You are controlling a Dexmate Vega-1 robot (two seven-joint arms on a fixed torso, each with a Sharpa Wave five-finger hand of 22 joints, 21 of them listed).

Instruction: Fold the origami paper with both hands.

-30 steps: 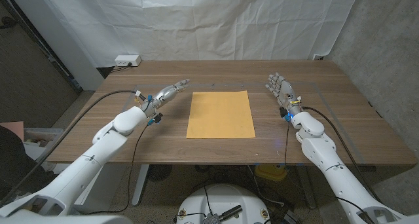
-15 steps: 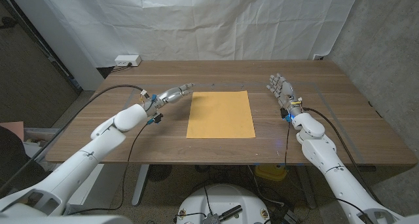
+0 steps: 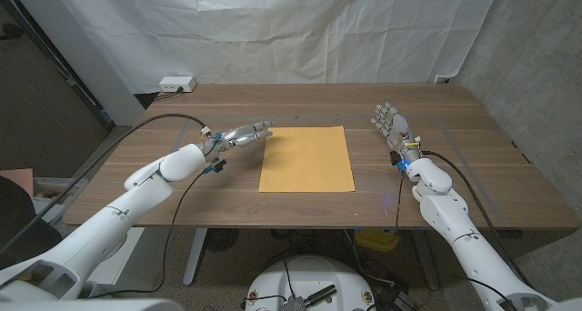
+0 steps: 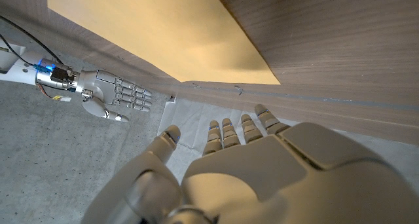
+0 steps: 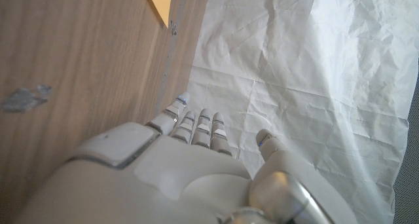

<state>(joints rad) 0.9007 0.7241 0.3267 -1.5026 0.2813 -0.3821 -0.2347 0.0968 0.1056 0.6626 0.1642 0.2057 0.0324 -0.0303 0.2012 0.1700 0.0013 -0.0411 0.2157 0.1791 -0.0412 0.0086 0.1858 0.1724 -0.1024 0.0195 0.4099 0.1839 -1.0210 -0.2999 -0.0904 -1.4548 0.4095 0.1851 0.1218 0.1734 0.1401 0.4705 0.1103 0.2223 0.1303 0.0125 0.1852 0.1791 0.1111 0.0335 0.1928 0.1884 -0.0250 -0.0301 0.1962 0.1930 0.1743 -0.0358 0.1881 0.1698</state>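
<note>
The orange origami paper [image 3: 306,158] lies flat at the table [image 3: 473,165] middle. Left hand [image 3: 244,134], open, is near its far left corner; right hand [image 3: 389,124], open, stands apart. Best slide fingertips under that corner gently, without pushing the sheet.

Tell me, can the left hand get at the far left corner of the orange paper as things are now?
Probably yes. The left hand is open beside the orange paper, fingertips close to that corner, and only bare table lies between them.
</note>
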